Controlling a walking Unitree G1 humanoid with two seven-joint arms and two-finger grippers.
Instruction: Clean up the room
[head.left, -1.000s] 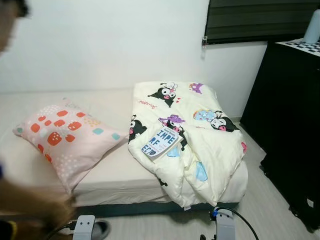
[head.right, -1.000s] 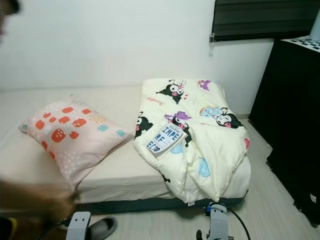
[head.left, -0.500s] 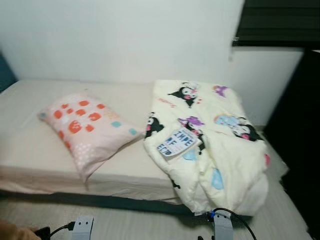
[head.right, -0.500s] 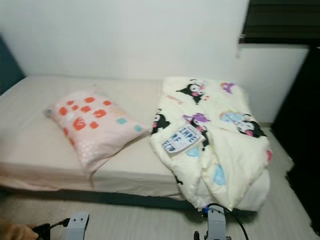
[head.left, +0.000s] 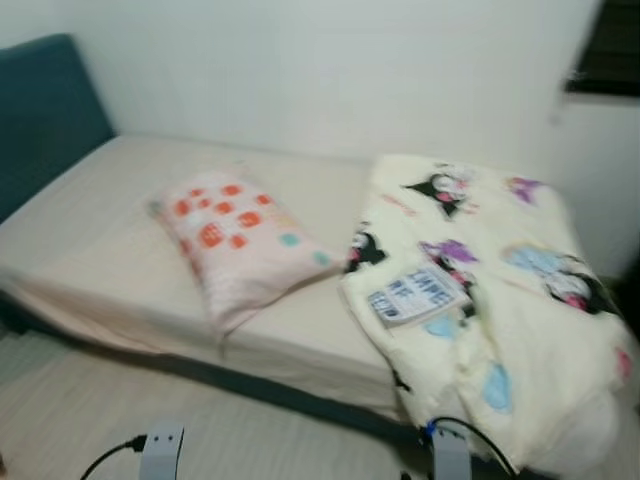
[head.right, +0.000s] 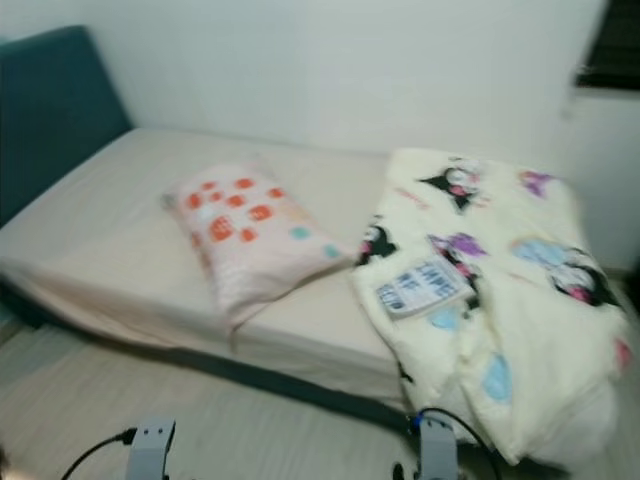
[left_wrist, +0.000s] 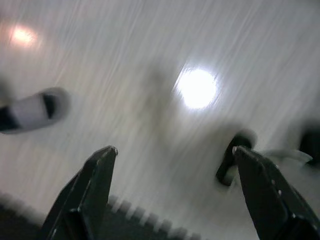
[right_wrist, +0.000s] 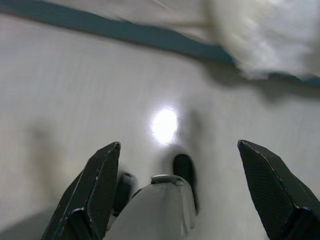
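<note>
Both grippers, left gripper (left_wrist: 172, 152) and right gripper (right_wrist: 177, 147), hang spread wide and empty above the floor. Your book (head.left: 415, 295) lies on the quilt (head.left: 520, 330), ahead, nearer your right arm.

Motion-blurred book (head.left: 415, 296) cover lettering, unreadable; quilt (head.left: 520, 330) cut by right edge.

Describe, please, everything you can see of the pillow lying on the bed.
The pillow is a soft, rectangular cushion in a pale pink case printed with orange-red blobs, a few teal ones and small white dots. It lies flat but askew on the beige mattress, roughly mid-bed, one corner hanging over the near edge. Its right end reaches the cartoon-print comforter; whether they touch is unclear in the blur. Neither end effector is near it.
</note>
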